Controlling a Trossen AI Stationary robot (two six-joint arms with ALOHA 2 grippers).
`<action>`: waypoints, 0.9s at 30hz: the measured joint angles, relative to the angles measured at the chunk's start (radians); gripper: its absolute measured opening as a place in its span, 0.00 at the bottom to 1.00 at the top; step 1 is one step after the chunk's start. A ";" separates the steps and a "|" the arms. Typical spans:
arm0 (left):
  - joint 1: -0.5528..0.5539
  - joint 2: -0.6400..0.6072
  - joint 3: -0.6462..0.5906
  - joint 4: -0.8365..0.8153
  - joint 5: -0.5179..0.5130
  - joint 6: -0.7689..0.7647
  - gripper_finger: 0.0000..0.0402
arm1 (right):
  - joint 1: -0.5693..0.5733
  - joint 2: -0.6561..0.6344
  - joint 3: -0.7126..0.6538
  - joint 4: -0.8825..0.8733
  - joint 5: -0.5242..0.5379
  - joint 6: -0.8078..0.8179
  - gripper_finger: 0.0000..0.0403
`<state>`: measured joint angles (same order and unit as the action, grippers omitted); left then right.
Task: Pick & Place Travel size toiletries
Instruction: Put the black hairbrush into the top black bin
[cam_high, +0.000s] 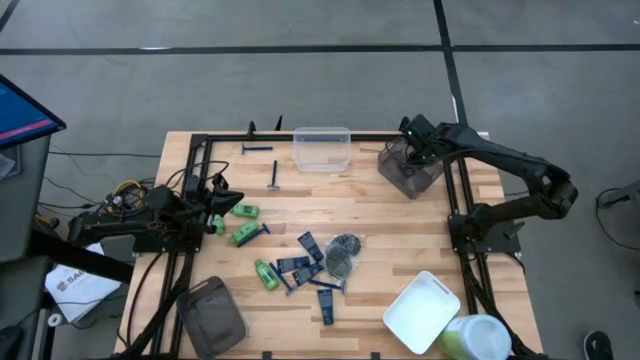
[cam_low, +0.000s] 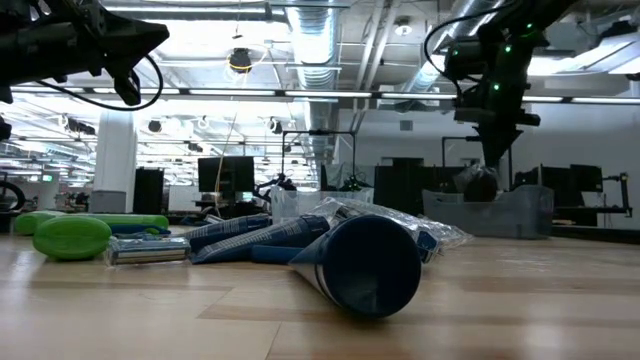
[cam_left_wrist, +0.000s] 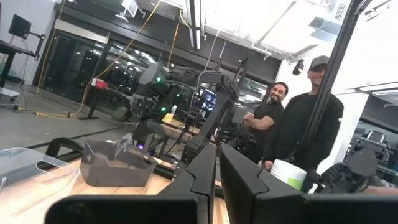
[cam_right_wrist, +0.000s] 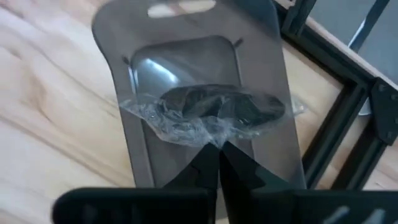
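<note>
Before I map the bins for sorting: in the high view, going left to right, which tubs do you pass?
Grey-brown tub at the near left → clear tub at the far edge → grey tub under the right gripper → white tub at the near right.

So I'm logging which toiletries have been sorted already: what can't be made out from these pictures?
- What already lies in the grey tub: high view, the right gripper and its clear-wrapped dark item hang over it.
- The count of navy tubes in the pile: high view, overlapping and small; low view, the nearest tube blocks part of the rest.
- The green-and-white object: high view, cut off by the bottom edge.
</note>
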<state>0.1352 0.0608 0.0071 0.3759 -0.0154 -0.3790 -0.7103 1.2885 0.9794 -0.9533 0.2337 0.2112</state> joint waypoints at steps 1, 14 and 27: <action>0.000 0.000 0.000 0.000 0.000 0.000 0.05 | 0.002 0.004 0.000 -0.015 0.000 -0.006 0.05; 0.000 0.000 0.000 0.000 0.001 0.000 0.05 | 0.027 -0.040 0.061 -0.096 -0.025 0.043 0.62; 0.000 0.000 0.000 0.000 0.001 0.000 0.05 | 0.052 -0.044 0.160 -0.242 -0.023 0.153 0.53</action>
<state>0.1352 0.0608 0.0071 0.3759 -0.0147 -0.3794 -0.6578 1.2450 1.1391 -1.1949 0.2108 0.3640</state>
